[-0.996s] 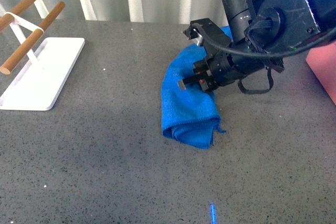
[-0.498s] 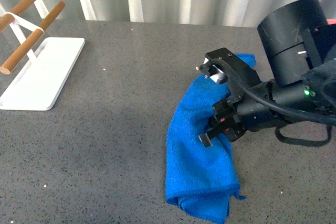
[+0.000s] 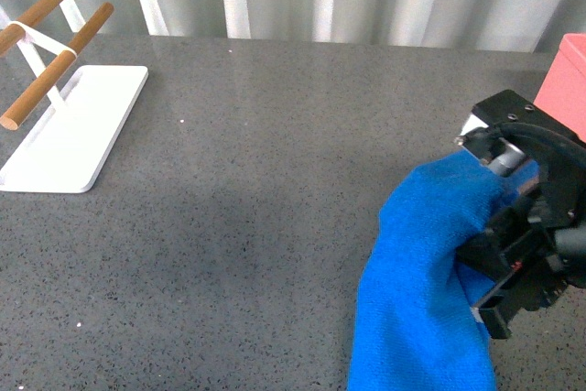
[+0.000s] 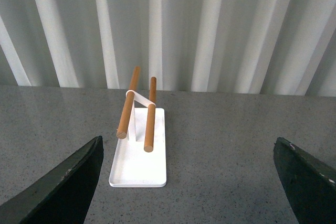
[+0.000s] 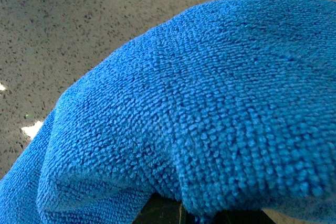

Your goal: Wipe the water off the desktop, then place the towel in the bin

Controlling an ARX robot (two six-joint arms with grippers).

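The towel [image 3: 426, 299] hangs bunched from the right pincer [image 3: 494, 231], whose jaws are clamped on a thick fold. Its lower end leaves the frame, so contact with the table [image 3: 256, 180] cannot be confirmed. The bin [image 3: 563, 80] stands just beyond that pincer. Judged step: transfer to bin. Raise until the hanging tail would clear the rim, centre over the opening, then release. The left pincer [image 4: 187, 140] is spread wide, empty, facing the rack [image 4: 137, 129].

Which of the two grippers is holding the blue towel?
The right gripper, its jaws shut on the towel; the left gripper is open and empty, facing the white rack.
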